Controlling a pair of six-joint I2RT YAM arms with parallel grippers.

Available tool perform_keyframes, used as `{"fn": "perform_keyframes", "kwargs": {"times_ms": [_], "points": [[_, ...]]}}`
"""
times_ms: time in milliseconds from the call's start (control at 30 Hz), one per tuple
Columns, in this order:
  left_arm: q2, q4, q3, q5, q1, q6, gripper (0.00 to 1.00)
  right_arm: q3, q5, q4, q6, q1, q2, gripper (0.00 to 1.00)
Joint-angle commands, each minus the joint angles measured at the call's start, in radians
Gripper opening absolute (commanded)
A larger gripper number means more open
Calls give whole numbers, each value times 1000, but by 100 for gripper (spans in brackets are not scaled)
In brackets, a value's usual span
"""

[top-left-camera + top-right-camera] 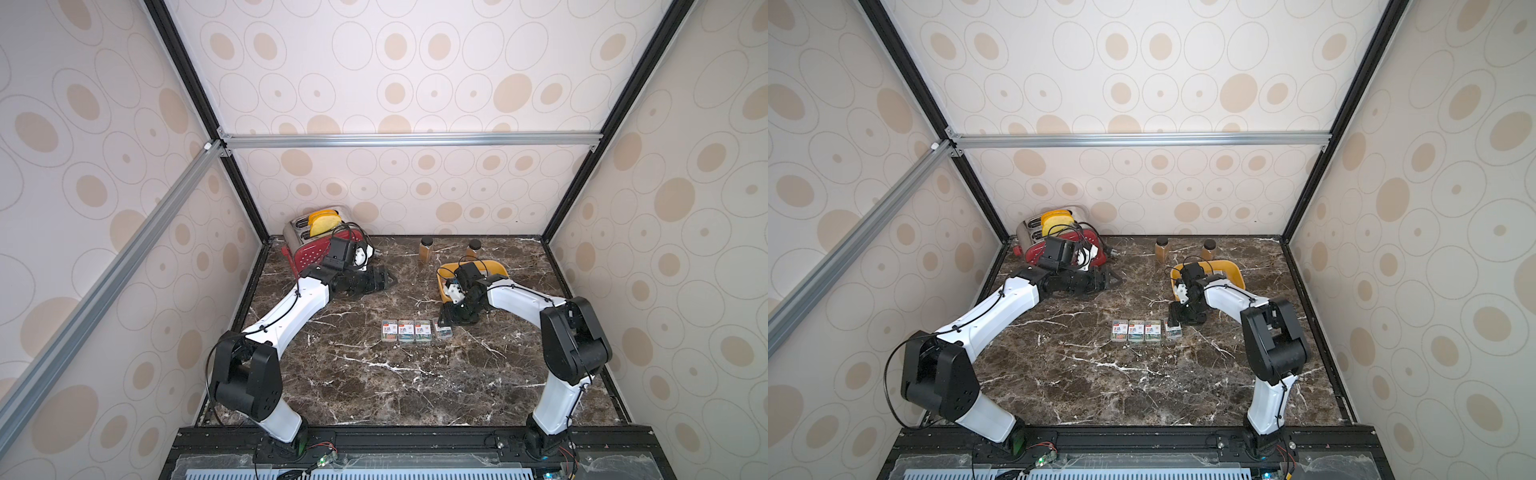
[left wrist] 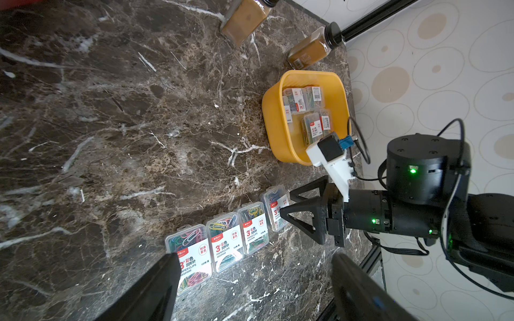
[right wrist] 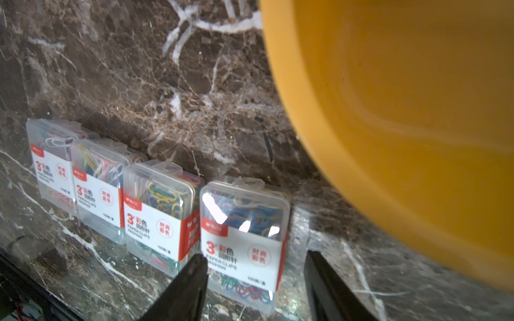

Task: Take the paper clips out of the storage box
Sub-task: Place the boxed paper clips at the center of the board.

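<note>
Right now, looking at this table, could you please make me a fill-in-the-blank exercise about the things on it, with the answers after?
On the marble table, ___ paper clip cases lie in one row.
The storage tray holding more cases is ___ in colour.
The two brown bottles behind it have ___ caps.
The toaster in the far corner has a ___ dotted side.
Missing words: four, yellow, black, red.

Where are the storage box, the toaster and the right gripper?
storage box (image 2: 274, 130), left wrist view, outer yellow wall.
toaster (image 1: 308, 254), in a top view, red dotted side.
right gripper (image 3: 254, 255), right wrist view, midway between its fingertips.
</note>
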Motion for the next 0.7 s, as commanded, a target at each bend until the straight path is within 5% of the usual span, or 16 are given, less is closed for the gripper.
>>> {"fn": "perform_keyframes", "kwargs": {"times_ms": [0,667], "points": [[12,-2,46,9,-4,14,87,9,-22,12,-2,-5,26,54],[15,-5,51,10,-3,18,86,-97,-44,30,113,9,-10,35]]}}
